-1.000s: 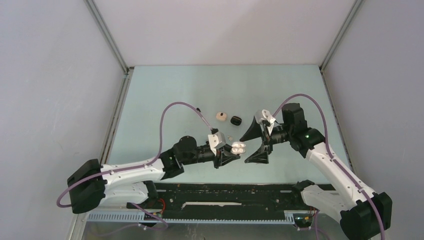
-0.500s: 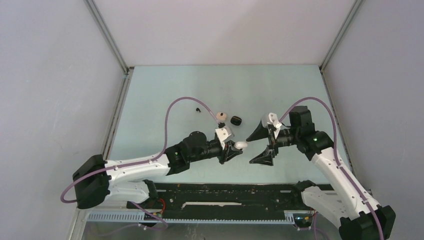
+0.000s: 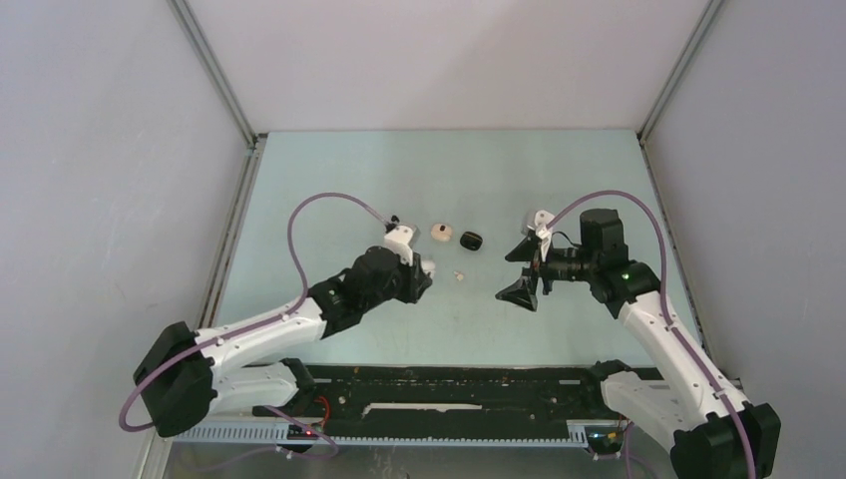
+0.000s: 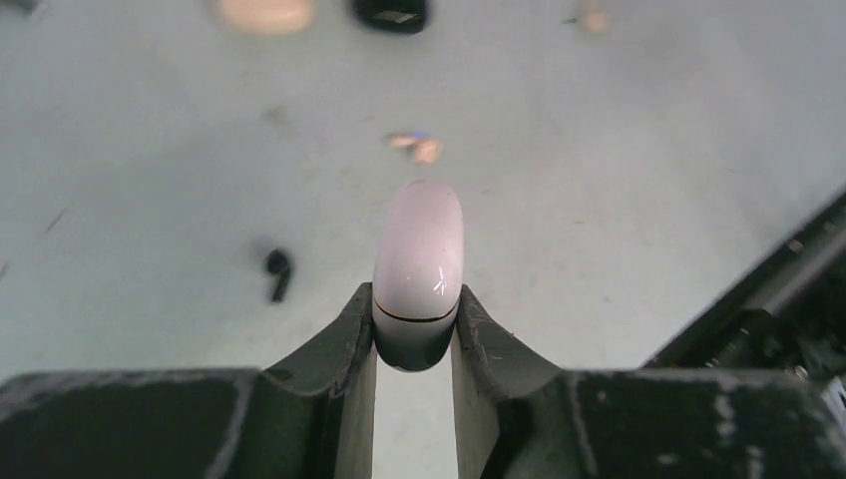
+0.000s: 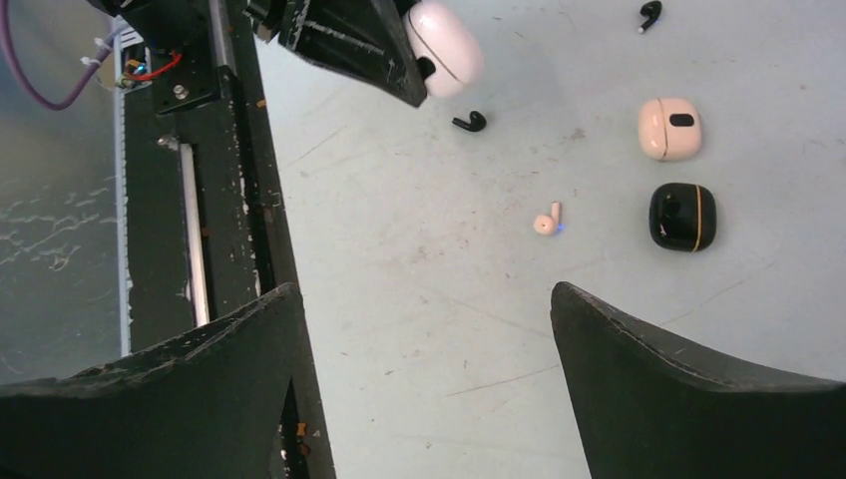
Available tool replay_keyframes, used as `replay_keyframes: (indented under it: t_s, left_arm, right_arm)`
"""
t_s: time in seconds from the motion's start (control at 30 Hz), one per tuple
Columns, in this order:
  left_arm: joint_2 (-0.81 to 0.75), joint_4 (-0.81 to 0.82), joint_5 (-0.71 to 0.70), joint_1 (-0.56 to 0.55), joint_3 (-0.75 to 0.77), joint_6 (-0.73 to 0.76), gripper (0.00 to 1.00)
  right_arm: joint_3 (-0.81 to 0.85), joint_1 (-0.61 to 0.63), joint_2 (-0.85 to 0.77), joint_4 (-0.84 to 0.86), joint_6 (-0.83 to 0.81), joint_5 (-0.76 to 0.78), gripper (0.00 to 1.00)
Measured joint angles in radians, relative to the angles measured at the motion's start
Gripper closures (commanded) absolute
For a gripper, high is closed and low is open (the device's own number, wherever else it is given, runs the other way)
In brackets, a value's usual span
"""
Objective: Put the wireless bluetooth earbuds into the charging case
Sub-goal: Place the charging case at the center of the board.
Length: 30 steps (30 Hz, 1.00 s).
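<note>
Looking down, top view: left pincer [image 3: 423, 271] reaches out over the pale tabletop [image 3: 329, 180], clamped on a white charging case [image 3: 429, 267].
Right side: right pincer [image 3: 519, 271] faces the left one across a gap, fingers spread wide, nothing between them.
Loose buds: beige-pink earbud [image 3: 458, 274] lies on the tabletop between the two pincers. A black earbud [image 3: 395, 220] lies farther out, just beyond the left wrist.
Other cases: beige-pink case [image 3: 440, 232] and black case [image 3: 471, 239] sit side by side, not touching, beyond the beige-pink earbud.
Left wrist, grip: both fingers pinch the near end of the white charging case [image 4: 419, 249]. Its lid is closed, the seam shows just above the fingertips, and the rest pokes forward past them.
Left wrist, ground: second black earbud [image 4: 278, 271] lies on the tabletop left of the held case. The beige-pink earbud [image 4: 419, 147] lies beyond its tip, blurred. Both other cases are blurred at the top edge.
Right wrist, pincer: the two fingers sit in the lower corners, far apart, with only tabletop between them.
Right wrist, layout: left pincer [image 5: 359, 40] with the white charging case [image 5: 444, 45] is at the top. The second black earbud [image 5: 469, 122] lies just below it, and the beige-pink earbud [image 5: 546, 223] is mid-frame. The beige-pink case [image 5: 669, 128] and black case [image 5: 682, 217] are at right, the black earbud [image 5: 650, 12] at the top edge. A black rail [image 5: 219, 200] runs down the left.
Buds: every one seen lies on the tabletop, apart from all three cases.
</note>
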Motion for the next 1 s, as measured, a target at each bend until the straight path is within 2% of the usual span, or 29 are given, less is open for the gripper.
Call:
replay_keyframes:
  t_s: [0.13,0.33,0.63,0.9,1.0]
  left_arm:
    - [0.003,-0.125,-0.038,0.094,-0.008,-0.088,0.99]
    - [0.078,-0.208,-0.031,0.179,-0.014,-0.172,0.98]
    - [0.159,-0.235,-0.010,0.229,-0.034,-0.204,0.82]
    - [0.216,-0.230,0.023,0.247,-0.034,-0.203,0.74]
    - [0.216,-0.230,0.024,0.248,-0.034,-0.203,0.67]
  right_arm:
    - [0.000,0.008,0.011,0.007,-0.005,0.031,0.04]
    - [-0.001,0.018,0.027,0.003,-0.014,0.052,0.04]
    - [-0.001,0.026,0.031,-0.001,-0.032,0.056,0.04]
    - [-0.001,0.035,0.045,-0.007,-0.040,0.063,0.04]
    - [-0.001,0.035,0.052,-0.008,-0.040,0.064,0.04]
